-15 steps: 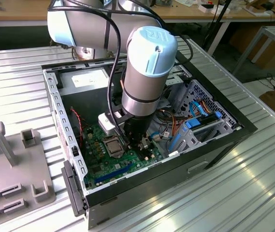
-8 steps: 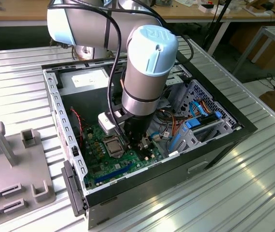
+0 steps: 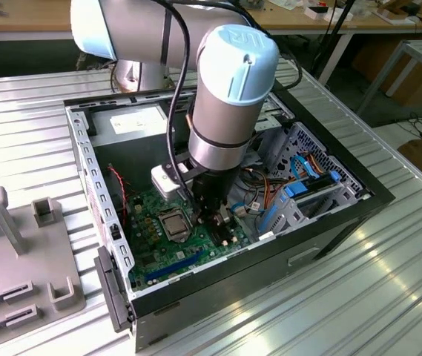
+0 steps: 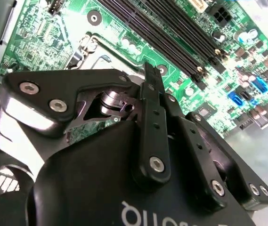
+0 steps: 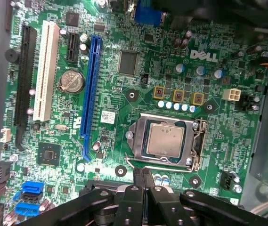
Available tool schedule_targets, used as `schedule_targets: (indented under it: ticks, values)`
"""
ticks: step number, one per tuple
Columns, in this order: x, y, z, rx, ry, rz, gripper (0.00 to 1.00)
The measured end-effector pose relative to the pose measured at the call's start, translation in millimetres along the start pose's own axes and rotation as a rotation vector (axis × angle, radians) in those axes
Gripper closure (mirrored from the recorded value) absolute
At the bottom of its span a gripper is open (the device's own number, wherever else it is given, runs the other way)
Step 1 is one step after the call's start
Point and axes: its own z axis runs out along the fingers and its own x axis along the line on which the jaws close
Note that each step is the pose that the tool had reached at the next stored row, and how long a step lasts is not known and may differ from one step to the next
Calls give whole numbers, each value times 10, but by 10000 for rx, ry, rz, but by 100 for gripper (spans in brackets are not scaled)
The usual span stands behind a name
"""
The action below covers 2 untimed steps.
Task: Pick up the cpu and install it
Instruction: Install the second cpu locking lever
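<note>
The cpu [image 5: 164,140], a dull silver square, lies flat inside the metal socket frame [image 5: 197,141] on the green board [image 5: 124,96]. In the exterior view the cpu [image 3: 173,221] sits in the middle of the board [image 3: 155,256], inside the open computer case. My gripper [image 5: 142,174] hovers just beside the socket with its two black fingers pressed together and nothing between them. In the second wrist view the gripper [image 4: 149,75] points down at the board [image 4: 44,42]. In the exterior view the gripper [image 3: 212,215] hangs to the right of the cpu.
A blue slot [image 5: 90,89], a white slot [image 5: 46,70] and a coin battery [image 5: 71,81] lie on the board. The case wall [image 3: 92,178] surrounds the board, with cables and a drive cage [image 3: 307,185] on the exterior view's right. A grey fixture [image 3: 18,252] stands on the table outside.
</note>
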Motion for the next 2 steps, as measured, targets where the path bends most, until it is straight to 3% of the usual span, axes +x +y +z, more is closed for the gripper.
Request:
schedule_targets:
  ticks: [1, 2]
  values:
    - [-2, 28, -95, 0, 0, -1, 89]
    - [-3, 31, -95, 0, -1, 0, 89]
